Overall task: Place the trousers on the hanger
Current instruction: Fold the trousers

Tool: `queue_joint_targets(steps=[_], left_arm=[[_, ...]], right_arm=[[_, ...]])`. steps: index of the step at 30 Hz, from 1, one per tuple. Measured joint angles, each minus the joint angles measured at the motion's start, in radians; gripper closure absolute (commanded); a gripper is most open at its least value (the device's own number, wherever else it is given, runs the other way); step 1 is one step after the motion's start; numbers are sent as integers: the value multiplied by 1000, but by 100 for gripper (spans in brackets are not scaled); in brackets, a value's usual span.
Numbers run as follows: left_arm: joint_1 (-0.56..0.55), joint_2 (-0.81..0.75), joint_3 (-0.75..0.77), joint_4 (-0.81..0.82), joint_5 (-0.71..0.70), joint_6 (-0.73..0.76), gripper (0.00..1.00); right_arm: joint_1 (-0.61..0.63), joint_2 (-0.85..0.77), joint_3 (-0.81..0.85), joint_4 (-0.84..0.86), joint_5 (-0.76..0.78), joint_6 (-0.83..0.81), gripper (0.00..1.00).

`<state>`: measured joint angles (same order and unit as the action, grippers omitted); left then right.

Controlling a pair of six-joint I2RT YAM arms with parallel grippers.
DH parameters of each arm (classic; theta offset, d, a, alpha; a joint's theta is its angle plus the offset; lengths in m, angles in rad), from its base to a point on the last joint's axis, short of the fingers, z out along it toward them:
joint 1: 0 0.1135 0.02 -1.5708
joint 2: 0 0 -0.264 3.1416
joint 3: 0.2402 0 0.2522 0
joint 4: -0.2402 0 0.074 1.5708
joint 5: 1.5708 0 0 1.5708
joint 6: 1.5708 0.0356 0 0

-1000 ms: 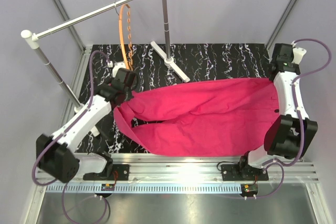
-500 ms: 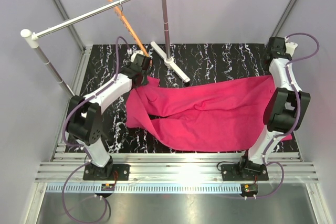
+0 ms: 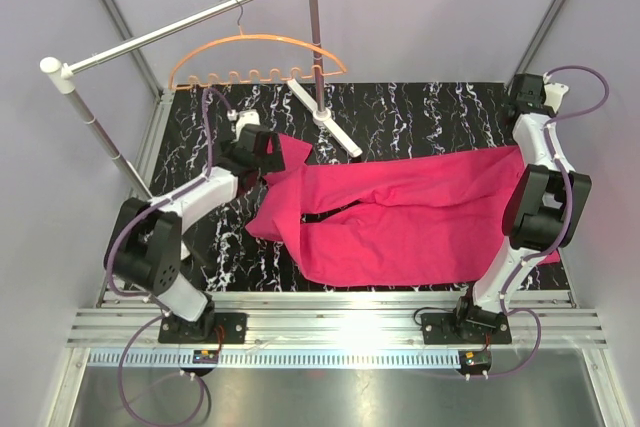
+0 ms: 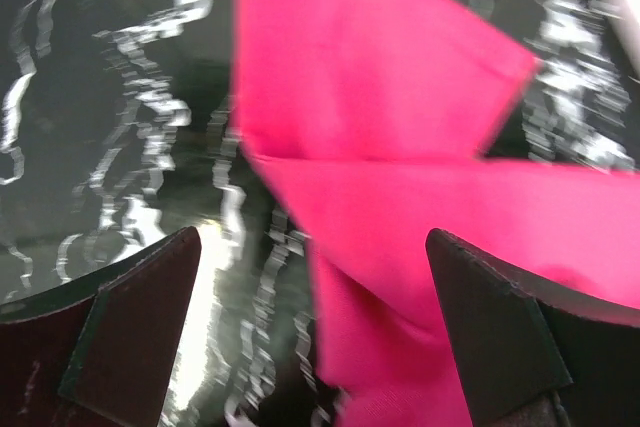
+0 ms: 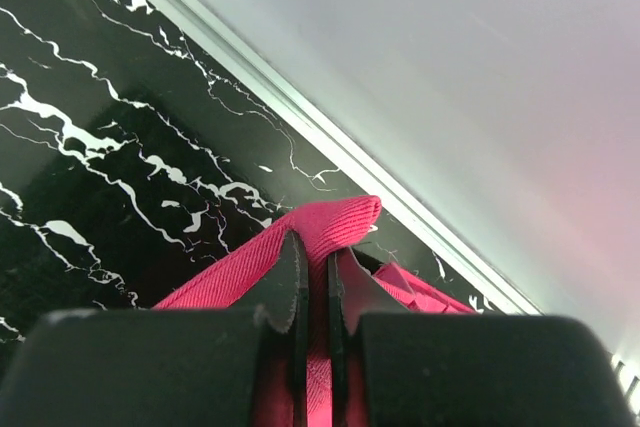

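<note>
Magenta cloth trousers (image 3: 400, 212) are lying across the black marbled counter (image 3: 420, 107), the thin orange hanger (image 3: 262, 38) hanging on the silver rail (image 3: 180, 29). We are finding the right gripper (image 5: 311, 272) jaws clamping the cloth edge, the left gripper (image 4: 315, 277) jaws standing apart above it.

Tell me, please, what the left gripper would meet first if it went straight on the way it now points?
Most likely the trousers: their folded cloth fills the path ahead of the open left gripper, over the table. How far is unclear.
</note>
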<state>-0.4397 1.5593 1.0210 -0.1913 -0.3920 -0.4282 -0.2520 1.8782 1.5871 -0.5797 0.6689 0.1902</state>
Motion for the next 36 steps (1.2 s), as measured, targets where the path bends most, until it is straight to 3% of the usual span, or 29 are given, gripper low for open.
queue_joint_targets(steps=[6,14,24,32,33,36], left_arm=[[101,115,-29,94,2,-30,1],[170,274,-12,237,117,-87,1],[203,396,179,211,184,-143,2],[220,445,237,159,225,-170,17],[220,446,239,159,226,-172,27],[221,451,239,159,236,-182,37]], right_arm=[[0,0,-40,18,-8,0,100],[-1,-2,-52,39,-29,0,100],[-5,-2,-60,45,-45,0,100],[-5,-5,-73,48,-45,0,100],[-5,-6,-73,48,-45,0,100],[-5,-20,-78,48,-51,1,100]])
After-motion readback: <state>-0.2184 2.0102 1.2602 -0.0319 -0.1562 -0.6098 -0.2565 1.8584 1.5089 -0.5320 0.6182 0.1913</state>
